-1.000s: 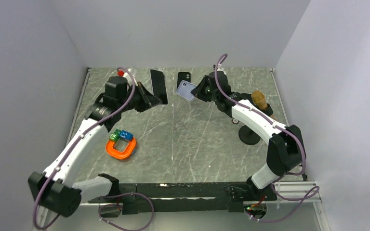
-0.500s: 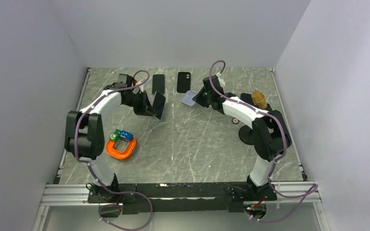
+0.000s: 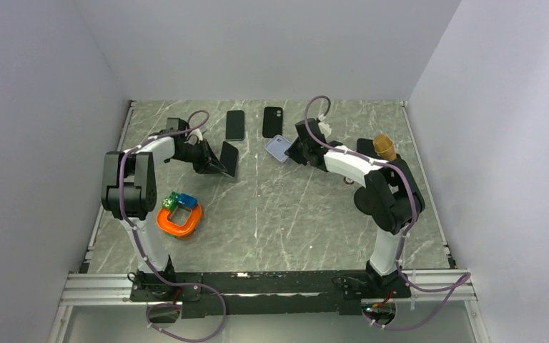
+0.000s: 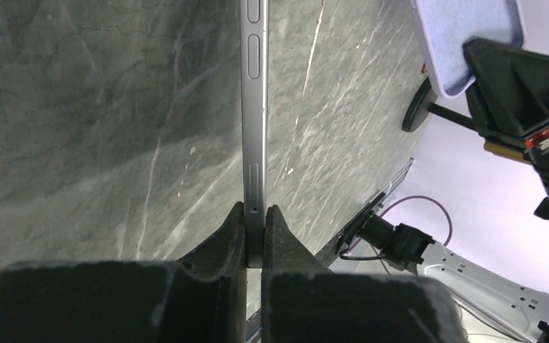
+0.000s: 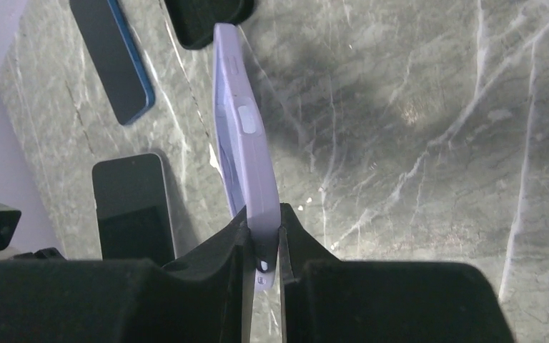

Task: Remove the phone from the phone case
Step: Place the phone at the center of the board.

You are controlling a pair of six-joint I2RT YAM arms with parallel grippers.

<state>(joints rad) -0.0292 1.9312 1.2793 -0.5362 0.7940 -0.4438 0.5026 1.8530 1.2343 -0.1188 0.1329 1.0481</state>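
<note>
A phone (image 3: pixel 229 158) with a dark face and a silver rim (image 4: pixel 254 107) is clamped by its end in my left gripper (image 3: pixel 213 163) (image 4: pixel 255 214), low over the table's left-centre and tilted. Apart from it, the empty lilac phone case (image 3: pixel 279 148) (image 5: pixel 246 157) is pinched by its edge in my right gripper (image 3: pixel 291 151) (image 5: pixel 263 221), low over the table. The case (image 4: pixel 465 36) also shows at the upper right of the left wrist view, and the phone (image 5: pixel 132 207) at the lower left of the right wrist view.
A dark phone with a blue rim (image 3: pixel 235 125) (image 5: pixel 111 53) and a black case (image 3: pixel 273 121) lie flat at the back. An orange ring with blue and green blocks (image 3: pixel 179 218) lies at the left. A brown-topped item (image 3: pixel 384 148) and a black round stand (image 3: pixel 369 200) are at the right.
Both arms have folded back and come down. The phone moved nearer and lower with the left gripper, uncovering the blue-rimmed phone. The lilac case sank toward the table with the right gripper.
</note>
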